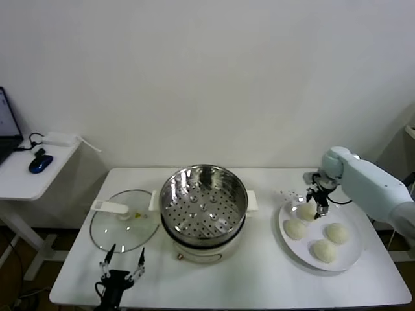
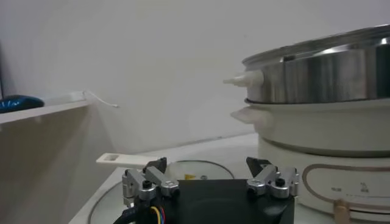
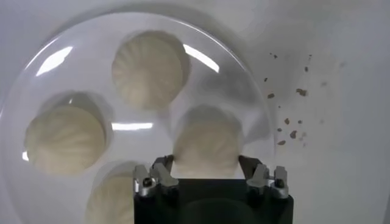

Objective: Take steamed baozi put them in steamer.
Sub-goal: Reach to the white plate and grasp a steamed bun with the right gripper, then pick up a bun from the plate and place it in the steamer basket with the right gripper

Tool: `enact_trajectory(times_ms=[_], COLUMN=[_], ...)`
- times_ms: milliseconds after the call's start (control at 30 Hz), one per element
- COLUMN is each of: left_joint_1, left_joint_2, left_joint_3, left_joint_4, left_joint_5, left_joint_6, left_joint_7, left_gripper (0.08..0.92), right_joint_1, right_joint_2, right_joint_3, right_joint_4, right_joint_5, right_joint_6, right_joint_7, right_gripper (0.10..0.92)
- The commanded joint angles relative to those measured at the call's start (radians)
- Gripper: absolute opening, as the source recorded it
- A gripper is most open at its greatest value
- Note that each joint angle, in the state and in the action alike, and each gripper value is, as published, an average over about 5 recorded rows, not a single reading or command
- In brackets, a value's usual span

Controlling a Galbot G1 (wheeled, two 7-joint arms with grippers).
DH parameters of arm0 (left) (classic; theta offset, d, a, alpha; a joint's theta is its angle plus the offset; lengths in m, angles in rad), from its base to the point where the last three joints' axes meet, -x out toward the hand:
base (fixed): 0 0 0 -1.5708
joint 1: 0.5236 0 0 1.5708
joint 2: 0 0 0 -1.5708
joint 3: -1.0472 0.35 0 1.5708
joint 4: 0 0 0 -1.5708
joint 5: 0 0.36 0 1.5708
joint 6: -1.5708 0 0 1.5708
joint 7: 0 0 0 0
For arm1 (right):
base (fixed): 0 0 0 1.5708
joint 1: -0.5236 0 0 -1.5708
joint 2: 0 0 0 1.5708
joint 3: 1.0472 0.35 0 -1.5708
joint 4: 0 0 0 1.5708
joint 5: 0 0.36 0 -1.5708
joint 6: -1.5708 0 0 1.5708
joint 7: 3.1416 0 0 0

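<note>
Several cream-white steamed baozi lie on a white plate at the right of the table. My right gripper is down over the plate's far bun, its fingers open on both sides of that baozi, which still rests on the plate. Other buns lie beside it. The shiny steamer stands at the table's middle, its perforated basket bare. My left gripper hangs open near the front left edge, holding nothing.
A glass lid with a white handle lies flat to the left of the steamer, just beyond the left gripper. Dark crumbs speckle the table beside the plate. A side table with a blue mouse stands at far left.
</note>
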Motion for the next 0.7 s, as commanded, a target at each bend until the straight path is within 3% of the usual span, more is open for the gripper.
enact_trajectory(times_ms=[33, 433, 700], left_joint_1=[0.001, 0.01, 0.008], left_joint_2=[0.003, 0.007, 0.003], left_joint_3=[0.001, 0.0, 0.002], left_joint_4=[0.001, -0.003, -0.003], left_joint_5=[0.001, 0.004, 0.009], left_joint_6=[-0.005, -0.018, -0.021], left_joint_7=[-0.001, -0.004, -0.006], left_gripper=[0.823, 0.823, 0.823], right_joint_1=[0.001, 0.059, 0.442], right_joint_2=[0.006, -0.046, -0.094], right_joint_3=[0.005, -0.048, -0.375], right_joint_4=[-0.001, 0.097, 0.301], right_joint_5=[-0.007, 0.045, 0.291], right_joint_6=[0.004, 0.008, 0.054], right_joint_7=[0.006, 0.006, 0.006], right_gripper=[0.715, 0.673, 0.67])
